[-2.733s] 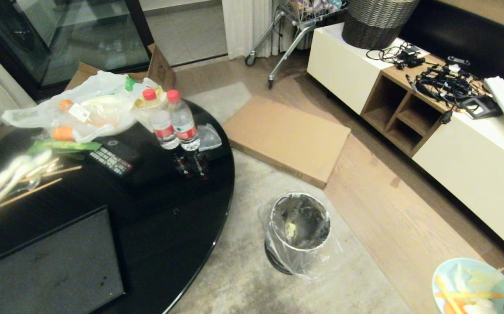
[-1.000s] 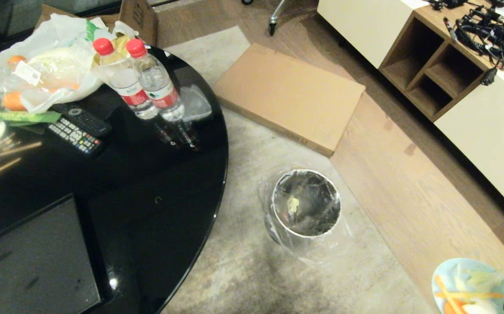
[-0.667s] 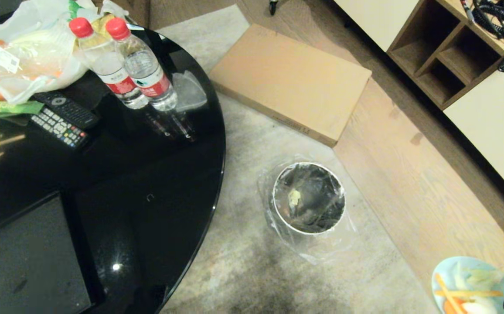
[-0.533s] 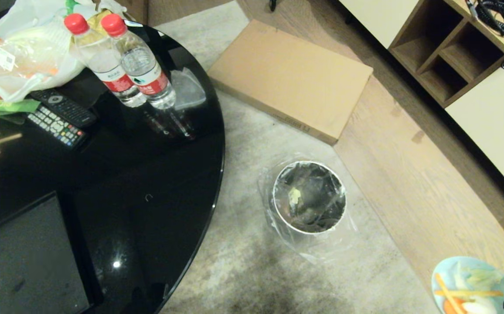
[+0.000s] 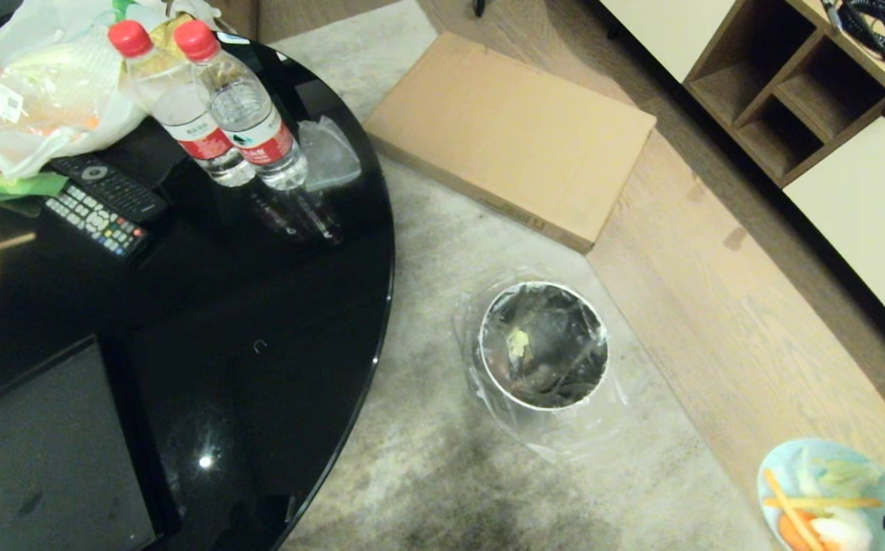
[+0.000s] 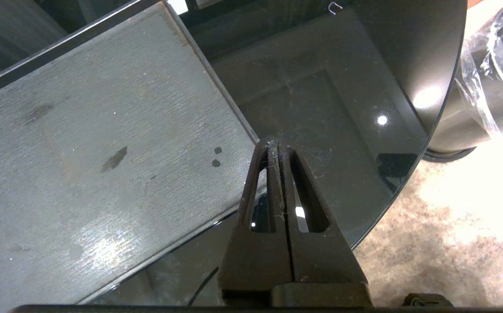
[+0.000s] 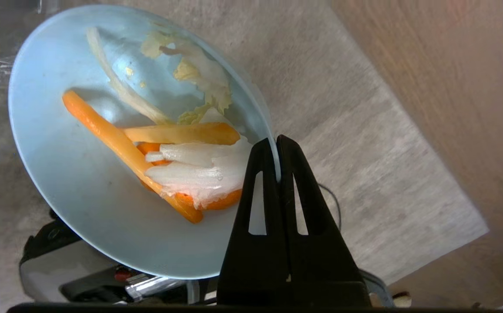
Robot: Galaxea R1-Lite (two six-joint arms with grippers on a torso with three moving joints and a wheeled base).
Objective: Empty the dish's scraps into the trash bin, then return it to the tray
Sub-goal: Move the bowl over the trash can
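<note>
right gripper point(image 7: 276, 143) clenched on the rim of the dish point(image 7: 103, 143), a thin edge pinch. the dish hangs over the carpet, well apart from the trash bin point(image 5: 542, 344), on the side away from the table point(image 5: 259, 321). scraps point(image 7: 177, 161) sit heaped near the pinched edge. risk: such a narrow rim hold could let the glossy dish slip or swing when tipped. risk: tipped this far from the bin, strips would land on carpet; bin mouth is small. left gripper point(image 6: 277, 150) clenched empty, over the table beside the tray point(image 6: 95, 143), on the far side of the table edge from the bin.
</note>
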